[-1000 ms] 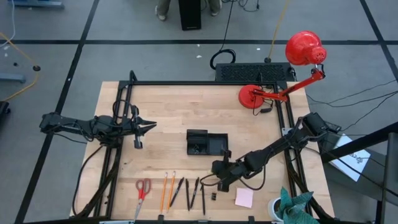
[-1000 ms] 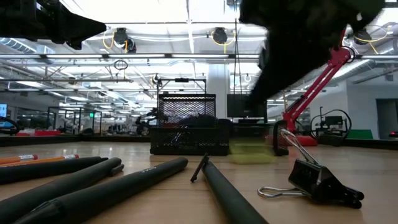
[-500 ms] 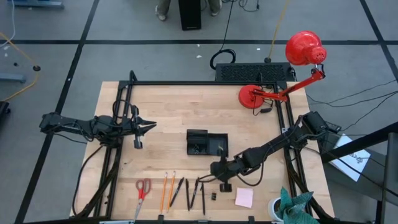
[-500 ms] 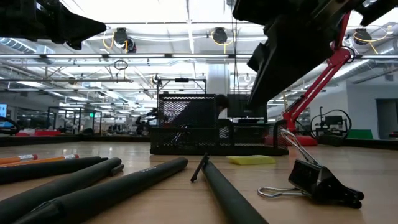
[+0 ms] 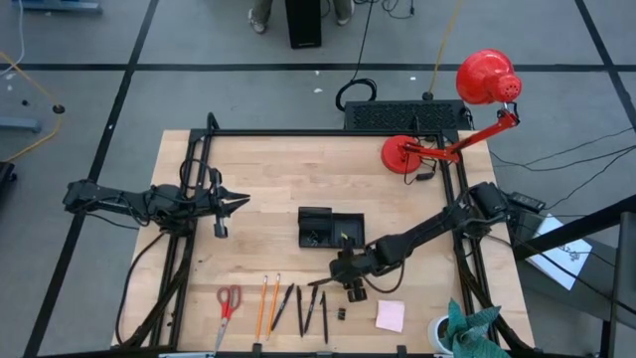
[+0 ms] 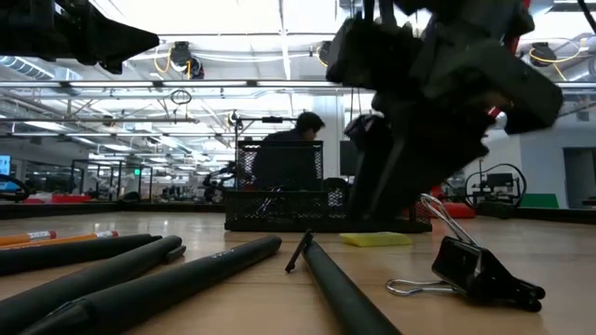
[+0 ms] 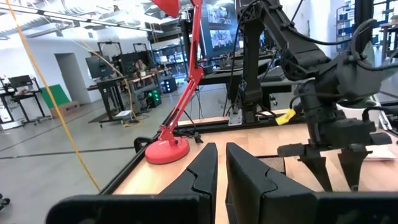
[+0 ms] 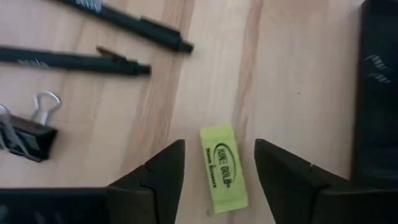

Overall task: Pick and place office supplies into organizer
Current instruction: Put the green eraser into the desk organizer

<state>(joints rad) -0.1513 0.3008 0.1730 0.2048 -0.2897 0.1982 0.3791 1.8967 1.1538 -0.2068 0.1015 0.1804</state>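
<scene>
The right hand (image 8: 214, 171) hangs low over the tabletop (image 5: 268, 169), fingers (image 8: 158, 171) spread wide and empty, straddling a little yellow eraser (image 8: 222, 167) that lies flat on the wood between them. Just past the eraser sits the black organizer (image 5: 331, 230), its near wall right beside the hand.

That eraser looks light, firm and slightly grippy, so it should not slide in a squeeze; my call is to take it across its short width, at the middle, pads on the two long edges. It is thin, though, so the fingertips would need to come right down to the wood.

On the near side of the hand lie the black pens (image 8: 74, 61), stiff and smooth, prone to rolling, best pinched mid-barrel. A small binder clip (image 8: 25, 134) with wire handles sits next to them. Farther left along the near edge are two orange pencils (image 5: 266, 303) and red scissors (image 5: 228, 301); a pink sticky pad (image 5: 390, 315) lies to the right.

Far left, the left hand (image 5: 240, 203) waits above the tabletop, fingers narrowed, holding nothing. A red lamp (image 5: 452, 119) stands at the far right.
</scene>
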